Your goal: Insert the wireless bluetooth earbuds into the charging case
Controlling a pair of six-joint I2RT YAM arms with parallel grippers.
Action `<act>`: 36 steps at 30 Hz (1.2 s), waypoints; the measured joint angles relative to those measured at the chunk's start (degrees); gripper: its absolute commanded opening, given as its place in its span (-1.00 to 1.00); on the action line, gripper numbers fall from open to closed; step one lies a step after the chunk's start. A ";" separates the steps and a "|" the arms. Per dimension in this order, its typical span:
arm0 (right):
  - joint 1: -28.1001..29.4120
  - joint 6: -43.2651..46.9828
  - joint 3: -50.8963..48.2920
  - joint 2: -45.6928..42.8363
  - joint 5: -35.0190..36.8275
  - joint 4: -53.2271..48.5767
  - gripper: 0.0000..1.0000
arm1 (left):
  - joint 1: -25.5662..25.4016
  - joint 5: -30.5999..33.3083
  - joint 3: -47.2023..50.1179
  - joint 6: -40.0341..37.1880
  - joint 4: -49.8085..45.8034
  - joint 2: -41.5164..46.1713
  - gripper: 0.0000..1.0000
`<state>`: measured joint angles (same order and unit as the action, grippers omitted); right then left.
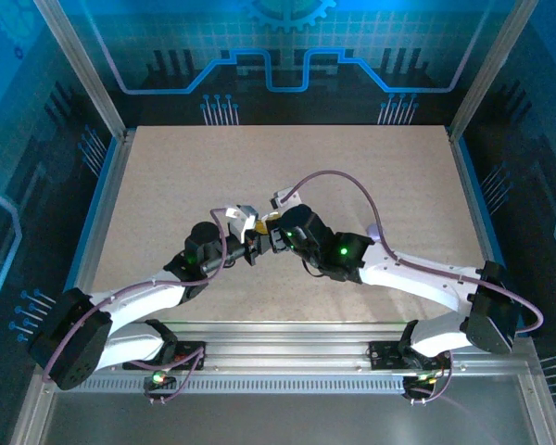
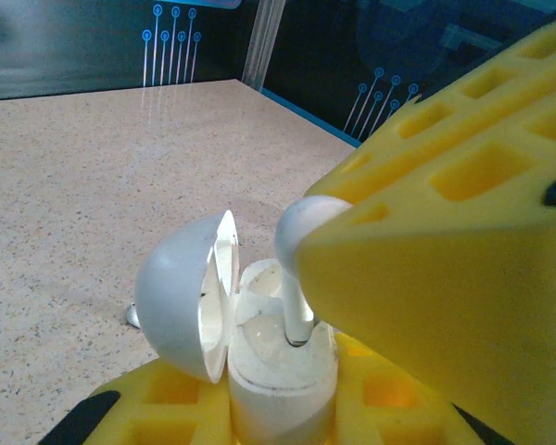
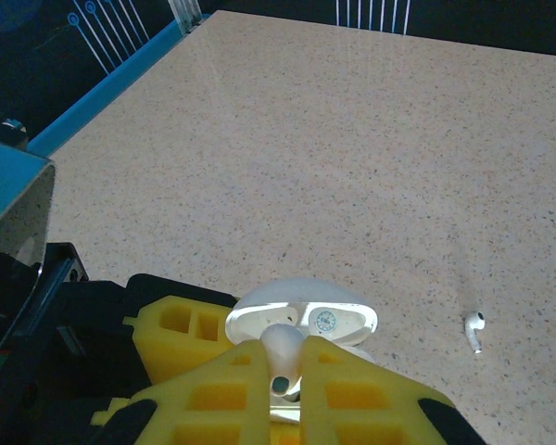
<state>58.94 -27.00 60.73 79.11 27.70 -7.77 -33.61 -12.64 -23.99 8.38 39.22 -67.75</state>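
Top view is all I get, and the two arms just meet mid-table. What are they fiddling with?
Observer: The left gripper is shut on a small white case, and its lid stands open.
Visitor: And the other arm?
Observer: The right gripper pinches a white earbud, with the stem pointing down into the case.
Visitor: Any more earbuds about?
Observer: A second earbud, also white, lies loose on the table, to the right in the right wrist view.
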 measured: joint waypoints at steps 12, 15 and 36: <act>0.33 -4.22 2.67 3.28 1.57 -2.64 -0.71 | 0.00 2.16 0.00 -0.46 -1.73 -0.26 -0.65; 0.33 -5.40 3.30 4.02 1.90 -3.34 -0.70 | 0.00 2.67 0.00 -0.85 -1.66 -0.79 -0.65; -0.28 -9.29 5.29 6.40 -0.76 -3.43 -0.48 | 0.00 3.19 0.00 -1.05 -0.70 -2.45 -0.66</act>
<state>58.65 -36.29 66.02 85.52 26.94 -11.20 -33.61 -9.45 -23.99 7.33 38.52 -70.19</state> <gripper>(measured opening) 0.252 0.219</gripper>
